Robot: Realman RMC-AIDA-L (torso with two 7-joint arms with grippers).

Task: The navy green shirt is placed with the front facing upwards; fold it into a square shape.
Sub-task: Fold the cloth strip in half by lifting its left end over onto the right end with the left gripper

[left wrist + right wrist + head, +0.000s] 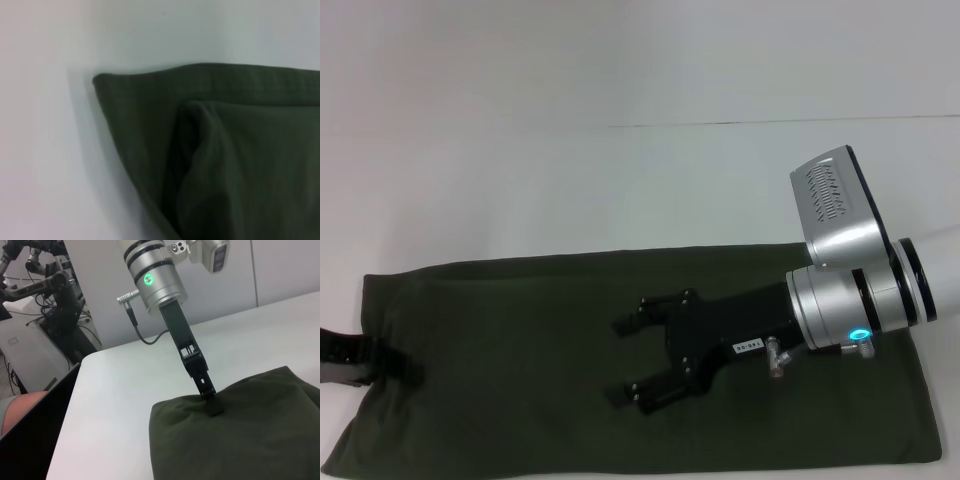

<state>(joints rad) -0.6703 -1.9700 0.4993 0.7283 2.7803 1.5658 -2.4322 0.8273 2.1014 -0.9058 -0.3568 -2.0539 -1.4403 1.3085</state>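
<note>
We are seeing no containers here, only cloth on a flat surface. Nearest to us, the shirt (520, 340) is lying on the white table (620, 180) as a long dark olive band, already folded lengthwise, running from the left edge of the head view almost to the right edge. Its surface is looking matte and soft, with faint ripples; no lettering or collar is showing on the upper face.

At the shirt's left end, the left gripper (382, 365) is reaching in low from the frame edge, its dark fingers closing on a bunched corner of the fabric. The right wrist view is confirming this: the left gripper (212, 402) is closing on the cloth edge, and the shirt (250, 435) is puckering into a small raised fold around the tips. In the left wrist view we are looking at the shirt (225, 165) close up, a rounded doubled corner with one layer lying over another, resting on the table (45, 150).

Over the middle of the band, the right gripper (625, 360) is hovering with its black fingers spread apart, pointing left and holding nothing. Behind it the arm's silver cylindrical wrist is showing a blue-lit ring.

Farther off, the table is running pale and smooth up to a thin seam line. Beyond the table edge in the right wrist view, dark equipment (55, 295) and cables are standing.
</note>
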